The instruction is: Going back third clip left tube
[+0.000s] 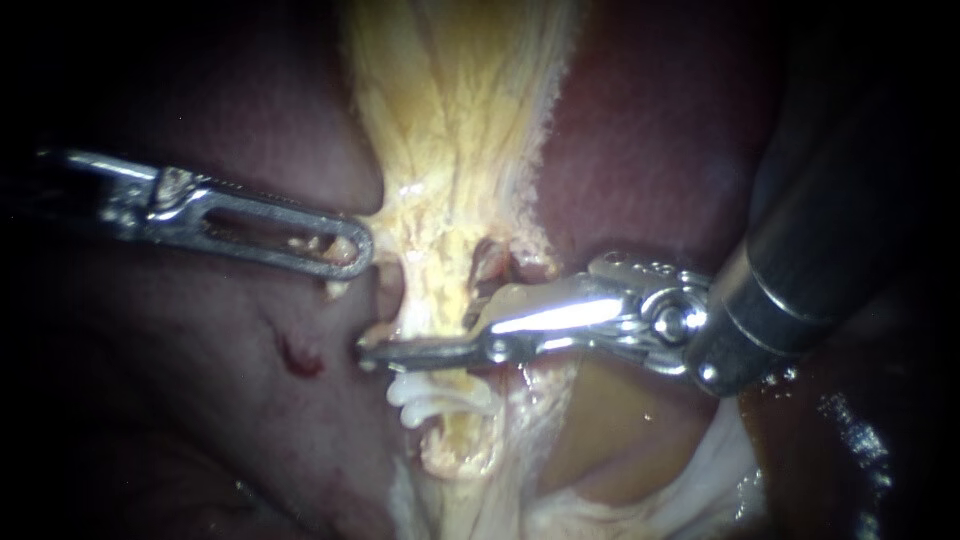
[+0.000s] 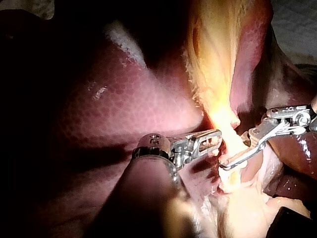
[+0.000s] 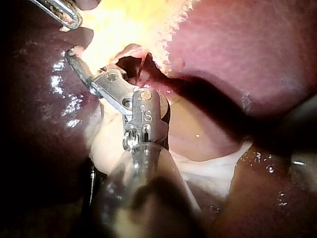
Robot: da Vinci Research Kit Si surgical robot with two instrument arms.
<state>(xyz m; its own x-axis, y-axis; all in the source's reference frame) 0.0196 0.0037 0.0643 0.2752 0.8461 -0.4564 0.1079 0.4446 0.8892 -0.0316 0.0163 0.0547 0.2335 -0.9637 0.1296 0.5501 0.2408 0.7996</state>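
A pale yellow tube point(image 1: 445, 270), sheathed in fatty tissue, runs down the middle between lobes of dark red liver point(image 1: 180, 420). My left instrument point(image 1: 352, 248) comes in from the left, its slotted jaws shut on the tissue at the tube's left edge; it also shows in its own wrist view point(image 2: 210, 141). My right instrument point(image 1: 372, 352) reaches from the right, and its long thin jaws lie across the tube with a narrow gap showing, open point(image 2: 229, 162) point(image 3: 74, 55). White clips point(image 1: 435, 398) sit on the tube just below those jaws.
A smooth tan bulge, likely the gallbladder point(image 1: 620, 420), lies under the right instrument's shaft, edged by white membrane point(image 1: 720, 470). A small red spot point(image 1: 298, 355) marks the liver left of the tube. Liver surrounds the tube on both sides.
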